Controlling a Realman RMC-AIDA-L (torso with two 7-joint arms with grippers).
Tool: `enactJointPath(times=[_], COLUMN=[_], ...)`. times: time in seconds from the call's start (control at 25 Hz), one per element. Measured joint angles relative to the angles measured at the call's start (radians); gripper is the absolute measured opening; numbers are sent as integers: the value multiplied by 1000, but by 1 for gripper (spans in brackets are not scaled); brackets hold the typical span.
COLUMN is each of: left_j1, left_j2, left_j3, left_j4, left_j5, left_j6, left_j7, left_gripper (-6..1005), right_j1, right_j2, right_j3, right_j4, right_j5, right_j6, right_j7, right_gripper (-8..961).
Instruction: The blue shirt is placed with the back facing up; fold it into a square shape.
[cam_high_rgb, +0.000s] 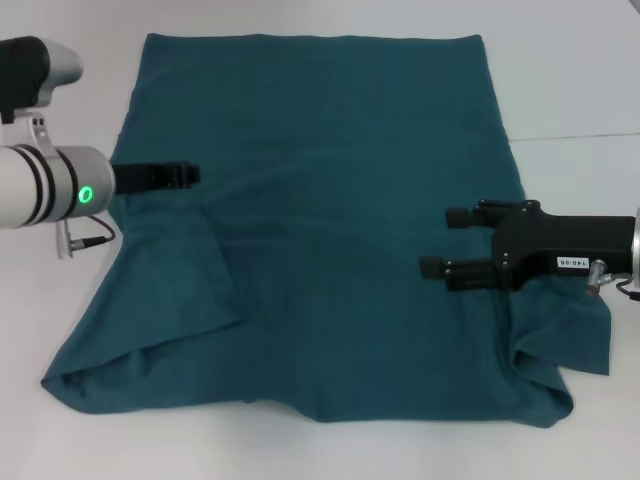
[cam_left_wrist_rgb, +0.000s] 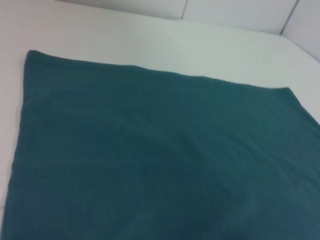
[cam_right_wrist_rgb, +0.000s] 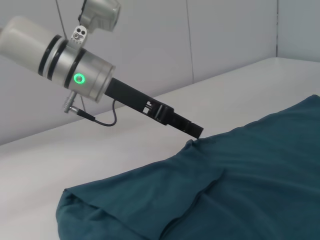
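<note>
The blue shirt (cam_high_rgb: 330, 230) lies flat on the white table, and the left side part near the front is folded inward over the body, while the right one sticks out to the right. It also fills the left wrist view (cam_left_wrist_rgb: 150, 165) and shows in the right wrist view (cam_right_wrist_rgb: 240, 185). My left gripper (cam_high_rgb: 190, 175) is over the shirt's left edge with its fingers together. In the right wrist view its tip (cam_right_wrist_rgb: 196, 131) sits right at the cloth's edge, and whether it touches I cannot tell. My right gripper (cam_high_rgb: 447, 242) hovers over the shirt's right part, open and empty.
The white table (cam_high_rgb: 570, 80) surrounds the shirt, with bare surface at the back, right and front left. A seam line (cam_high_rgb: 580, 137) crosses the table at the right. A panelled wall (cam_right_wrist_rgb: 225, 40) stands behind the table.
</note>
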Motion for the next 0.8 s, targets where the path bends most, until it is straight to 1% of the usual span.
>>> enactJointPath(times=[0.2, 0.36, 0.4, 0.44, 0.48, 0.6, 0.64, 0.68, 0.72, 0.76, 0.8], left_j1=[-11, 6, 25, 25, 38, 92, 122, 172, 190, 190, 206], left_j2=[4, 6, 12, 12, 17, 35, 45, 67, 79, 79, 96], left_j3=[7, 9, 6, 6, 3, -2, -2, -5, -8, -8, -22], left_j4=[-48, -38, -22, -22, -9, 36, 61, 95, 102, 102, 104], left_j5=[-17, -18, -27, -27, -45, -134, -183, -294, -343, -343, -395], left_j6=[-27, -12, 33, 33, 74, 205, 258, 370, 422, 422, 491], left_j7=[7, 10, 31, 31, 55, 132, 164, 225, 250, 250, 277], left_gripper=[228, 306, 388, 470, 552, 648, 680, 712, 711, 710, 709], right_j1=[2, 2, 0, 0, -2, -12, -19, -37, -45, -45, -53], right_j2=[0, -1, -4, -4, -5, -15, -19, -25, -26, -26, -26], right_j3=[0, 1, 3, 3, 5, 10, 12, 19, 23, 23, 25], right_j4=[1, 1, 0, 0, -4, -19, -30, -61, -80, -80, -100], right_j5=[0, 11, 20, 20, 22, 21, 21, 23, 23, 23, 23], right_j6=[-1, -3, -5, -5, -6, -8, -9, -12, -12, -12, -12], right_j7=[-1, -1, 6, 6, 16, 74, 99, 150, 168, 168, 188], right_gripper=[926, 926, 926, 926, 926, 927, 927, 927, 927, 927, 927])
